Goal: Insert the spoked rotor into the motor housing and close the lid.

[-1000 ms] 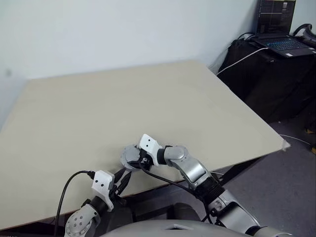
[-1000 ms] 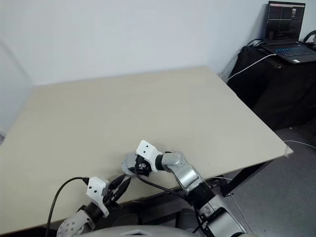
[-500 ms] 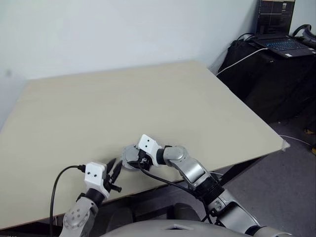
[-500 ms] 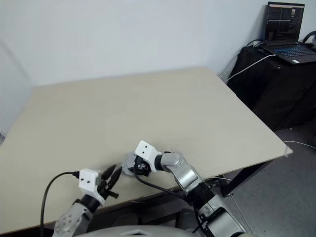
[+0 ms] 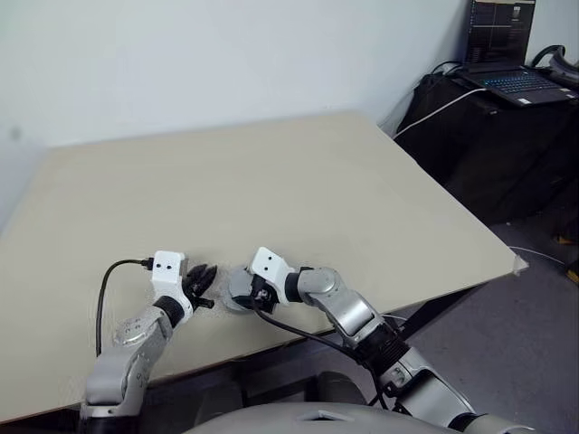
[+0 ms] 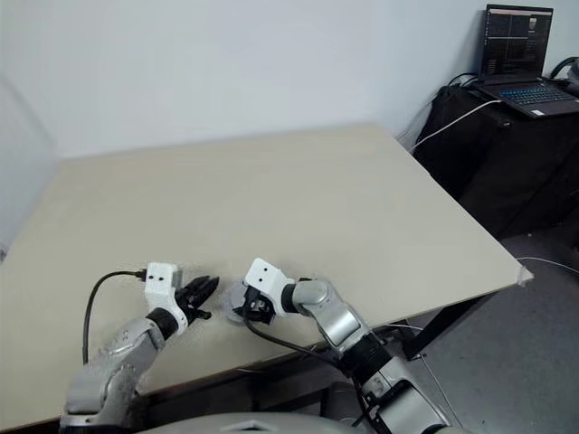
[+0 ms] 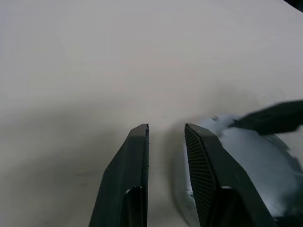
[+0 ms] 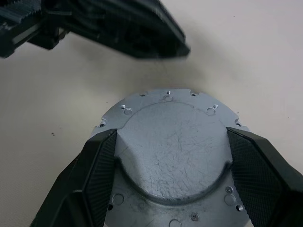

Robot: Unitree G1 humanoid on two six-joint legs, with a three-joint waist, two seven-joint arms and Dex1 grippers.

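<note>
We see a large beige tabletop scene: the tabletop (image 5: 271, 181) takes up most of the head views, with a dark side stand (image 5: 507, 136) off its far right corner carrying an open laptop (image 5: 507, 54). Both arms work at the near edge of the tabletop. Right tool (image 8: 173, 156) points to the robot's left and sits wide, one black finger (image 8: 97, 161) on each side of the lid's raised round boss, gripping the lid (image 8: 173, 142). The lid is a flat light-grey disc with small holes round its notched rim, boss face toward the wrist camera, lying close to the tabletop near the front edge, roughly centre-left; we can't tell whether it rests on the surface or on something beneath it. Left tool (image 5: 203, 281) comes in from the robot's left, just beside the lid, jaws narrow with a small gap and nothing between them. In the left wrist view one of its fingers (image 7: 208, 175) overlaps the lid's edge; contact can't be confirmed. A black cable (image 5: 113, 280) loops off the left wrist.
</note>
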